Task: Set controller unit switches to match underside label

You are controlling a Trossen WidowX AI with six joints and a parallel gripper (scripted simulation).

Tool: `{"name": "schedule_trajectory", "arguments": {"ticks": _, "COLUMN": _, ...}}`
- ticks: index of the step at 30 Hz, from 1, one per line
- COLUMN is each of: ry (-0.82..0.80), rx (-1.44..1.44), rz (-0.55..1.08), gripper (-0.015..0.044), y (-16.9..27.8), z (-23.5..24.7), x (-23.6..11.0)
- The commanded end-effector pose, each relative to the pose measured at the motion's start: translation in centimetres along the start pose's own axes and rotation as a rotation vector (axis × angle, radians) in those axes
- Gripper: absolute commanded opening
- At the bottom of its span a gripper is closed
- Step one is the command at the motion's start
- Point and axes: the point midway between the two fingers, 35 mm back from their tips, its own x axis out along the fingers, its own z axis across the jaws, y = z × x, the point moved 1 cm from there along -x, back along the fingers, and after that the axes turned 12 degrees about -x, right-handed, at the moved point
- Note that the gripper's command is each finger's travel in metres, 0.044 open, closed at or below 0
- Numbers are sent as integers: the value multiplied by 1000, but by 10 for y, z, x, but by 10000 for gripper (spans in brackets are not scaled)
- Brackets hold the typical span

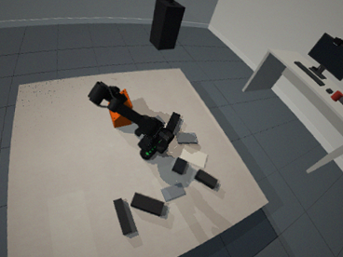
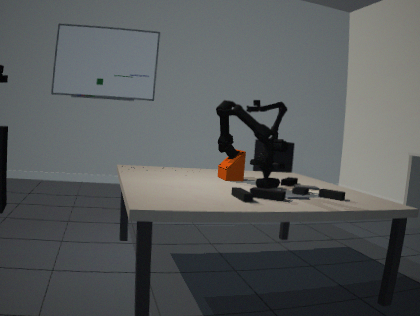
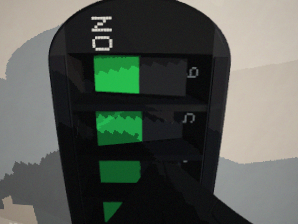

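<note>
My gripper (image 3: 161, 167) is pressed fully together with nothing between the fingers, a single dark point low in the wrist view, right over the near end of the controller unit (image 3: 140, 116). The unit lies flat on the bench (image 1: 64, 166), its long axis running straight away from me — the switches stack one behind another, the nearer ones hidden under my fingers, then switch 5 (image 3: 143, 127), then switch 6 (image 3: 140, 74) by the "ON" mark at the far, rounded end. Green ends sit to the left of that line, dark ends to the right — so, I judge, any press is a small sideways choice. Beyond, loose dark modules (image 1: 147, 204) lie scattered, the orange block (image 1: 122, 113) behind my arm.
</note>
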Motion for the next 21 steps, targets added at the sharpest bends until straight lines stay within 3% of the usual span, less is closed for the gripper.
{"name": "schedule_trajectory", "arguments": {"ticks": 1, "ry": 3, "rx": -6, "rz": -1, "gripper": 0, "y": 0, "z": -1, "x": 1}}
{"name": "schedule_trajectory", "arguments": {"ticks": 7, "ry": 2, "rx": -2, "rz": 1, "gripper": 0, "y": 0, "z": 0, "x": -2}}
{"name": "schedule_trajectory", "arguments": {"ticks": 12, "ry": 2, "rx": -6, "rz": 0, "gripper": 0, "y": 1, "z": -1, "x": -44}}
{"name": "schedule_trajectory", "arguments": {"ticks": 18, "ry": 2, "rx": -7, "rz": 0, "gripper": 0, "y": -2, "z": -1, "x": -44}}
{"name": "schedule_trajectory", "arguments": {"ticks": 21, "ry": 2, "rx": -7, "rz": -1, "gripper": 0, "y": -30, "z": -6, "x": -44}}
